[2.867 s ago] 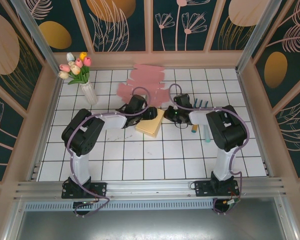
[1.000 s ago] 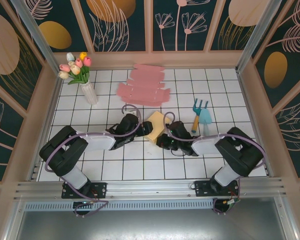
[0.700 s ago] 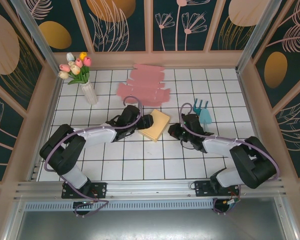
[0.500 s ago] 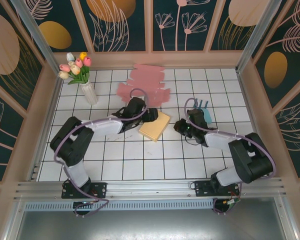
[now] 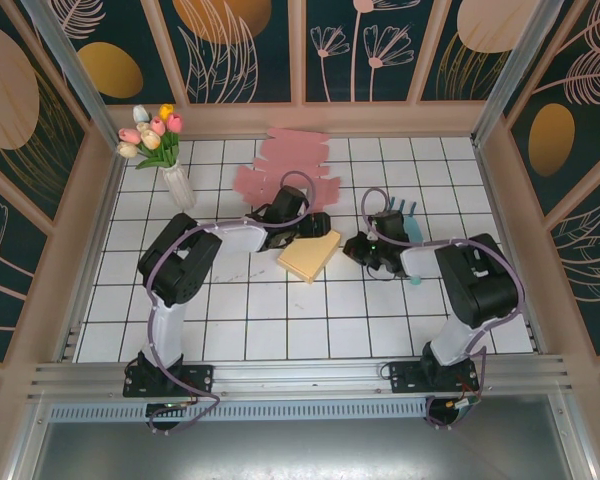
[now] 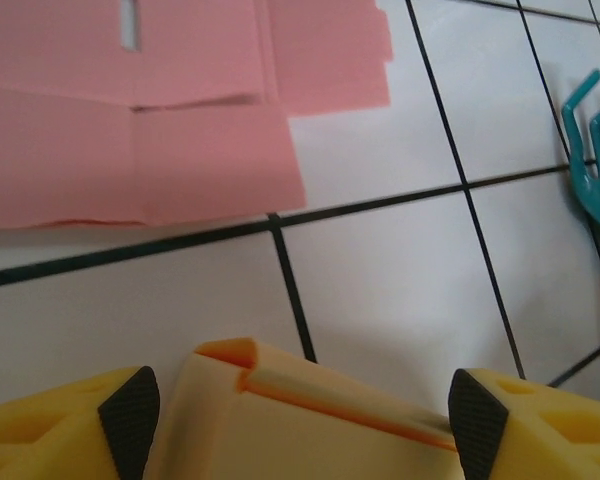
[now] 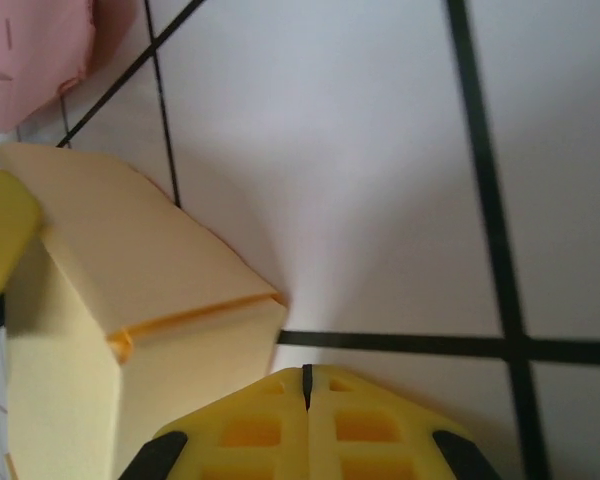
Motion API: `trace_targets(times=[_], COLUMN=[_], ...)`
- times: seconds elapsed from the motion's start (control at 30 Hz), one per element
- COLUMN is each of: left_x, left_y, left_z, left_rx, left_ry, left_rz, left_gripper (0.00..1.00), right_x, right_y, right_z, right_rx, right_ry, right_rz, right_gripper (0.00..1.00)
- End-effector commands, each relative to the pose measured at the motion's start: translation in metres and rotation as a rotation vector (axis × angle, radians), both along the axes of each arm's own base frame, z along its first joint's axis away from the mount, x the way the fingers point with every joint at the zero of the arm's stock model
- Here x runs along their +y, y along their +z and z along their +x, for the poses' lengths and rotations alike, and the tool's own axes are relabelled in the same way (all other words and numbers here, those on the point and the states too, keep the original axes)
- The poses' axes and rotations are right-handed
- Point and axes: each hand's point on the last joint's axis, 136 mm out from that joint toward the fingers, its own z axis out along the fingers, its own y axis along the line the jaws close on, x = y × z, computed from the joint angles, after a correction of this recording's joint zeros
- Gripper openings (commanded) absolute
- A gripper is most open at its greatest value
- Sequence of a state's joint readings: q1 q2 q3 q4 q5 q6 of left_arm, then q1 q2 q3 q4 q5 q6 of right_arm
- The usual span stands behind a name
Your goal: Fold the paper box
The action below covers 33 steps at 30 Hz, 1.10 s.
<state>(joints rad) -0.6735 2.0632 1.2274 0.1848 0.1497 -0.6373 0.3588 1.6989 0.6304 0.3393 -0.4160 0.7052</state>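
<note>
The left pincer (image 6: 302, 405) has its jaws spread wide, and the yellow paper box (image 6: 280, 415) sits between the two black pads (image 6: 130, 408). The box's folded top edge, with an orange-lined seam, spans nearly the whole gap. I cannot tell whether the pads press on it or only flank it. Just ahead of this pincer is a bare white tile of the desk (image 6: 380, 270). Beyond that, ahead and to the left, lie the flat pink sheets (image 6: 130, 120), their cut edges ending short of the black grout line. Far off to the right of the pincer, a teal hand rake (image 6: 590, 170) lies near the edge of the view.

The right pincer (image 7: 305, 372) is clenched, finger against finger, and holds nothing. Its tip is just beside the box's (image 7: 130, 290) near corner, where a creased orange edge meets the desk. Ahead and to its right the tiles are open.

From above, the box (image 5: 310, 257) lies between the left pincer (image 5: 308, 222) and the right pincer (image 5: 358, 247). The pink sheets lie beyond the left pincer. A vase of tulips (image 5: 170, 160) stands well apart, on the outer side of the left pincer.
</note>
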Motion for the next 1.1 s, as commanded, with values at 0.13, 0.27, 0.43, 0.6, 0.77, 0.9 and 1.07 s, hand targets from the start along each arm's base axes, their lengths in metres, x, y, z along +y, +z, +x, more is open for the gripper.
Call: trace_targets(times=[0.13,0.27,0.43,0.6,0.77,0.9,1.07], left_x=[-0.042,-0.029,0.044,0.107,0.130,0.130,0.082], left_y=[-0.003,0.006,0.035,0.073,0.043,0.015,0.012], left_z=[-0.022,-0.013,0.005,-0.023,-0.079,-0.114,-0.131], left_rx=[0.063,0.038,-0.036,-0.098,0.059,0.241,0.327], left_ry=[-0.143,-0.065,0.212,0.442,0.562,0.663,0.577], left_rz=[-0.116,-0.056,0.091,0.067,-0.040,0.089,-0.058], left_gripper=[0.77,0.78,0.81,0.83,0.90,0.91,0.89], right_x=[0.031,0.027,-0.008,-0.028,-0.012,-0.010,0.003], right_y=[0.023,0.022,0.027,0.052,0.071,0.070,0.051], right_z=[0.019,0.010,-0.004,0.002,0.010,0.033,0.048], right_rx=[-0.085,-0.099,-0.138,-0.208,-0.276,-0.325,-0.336], right_ry=[0.069,0.055,0.003,-0.019,0.117,0.180,0.304], right_rz=[0.091,0.015,-0.151,-0.305,-0.351,-0.453,-0.478], right_gripper=[0.00,0.00,0.24,0.49,0.61,0.66,0.67])
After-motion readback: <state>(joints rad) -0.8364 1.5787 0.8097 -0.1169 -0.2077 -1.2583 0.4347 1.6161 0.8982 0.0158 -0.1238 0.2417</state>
